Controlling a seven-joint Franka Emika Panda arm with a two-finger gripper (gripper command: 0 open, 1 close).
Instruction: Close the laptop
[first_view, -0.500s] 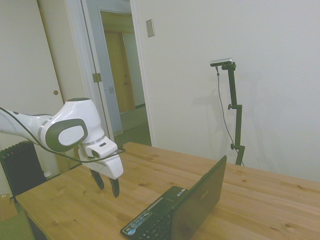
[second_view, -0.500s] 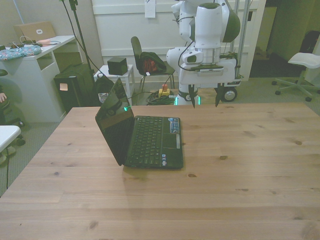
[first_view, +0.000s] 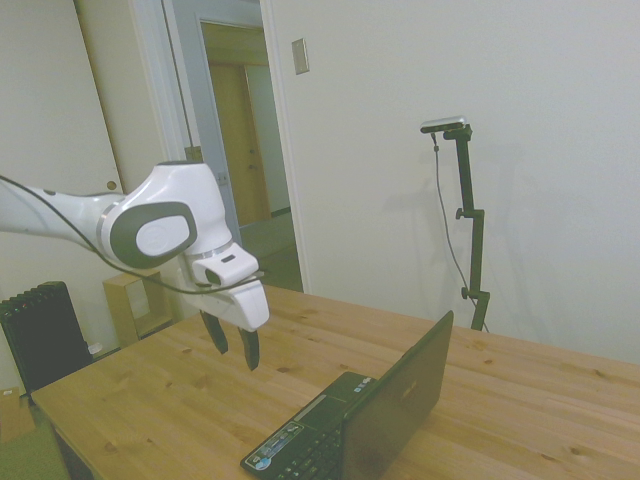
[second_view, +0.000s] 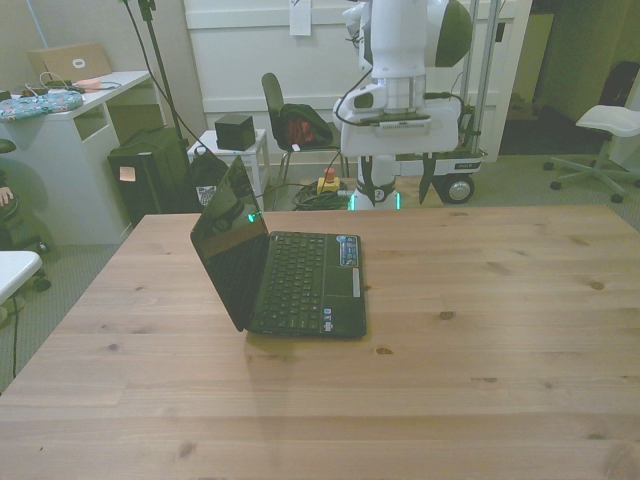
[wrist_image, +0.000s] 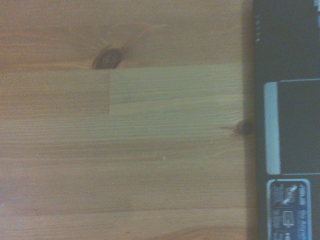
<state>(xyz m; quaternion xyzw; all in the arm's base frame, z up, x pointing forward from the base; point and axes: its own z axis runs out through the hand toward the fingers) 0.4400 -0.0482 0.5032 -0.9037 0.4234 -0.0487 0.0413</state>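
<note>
Meanwhile the black laptop (second_view: 290, 275) sits half open, fingers (first_view: 249, 349) spread, empty.

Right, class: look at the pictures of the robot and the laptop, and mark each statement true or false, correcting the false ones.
1. The laptop is open. True.
2. The gripper is pressing on the laptop's lid. False: it hangs in the air, apart from the laptop.
3. The gripper's jaws are open and hold nothing. True.
4. The laptop lies on the floor. False: it sits on the wooden table.
5. The lid stands at the front view's right of the keyboard. False: it stands at the left.
</note>
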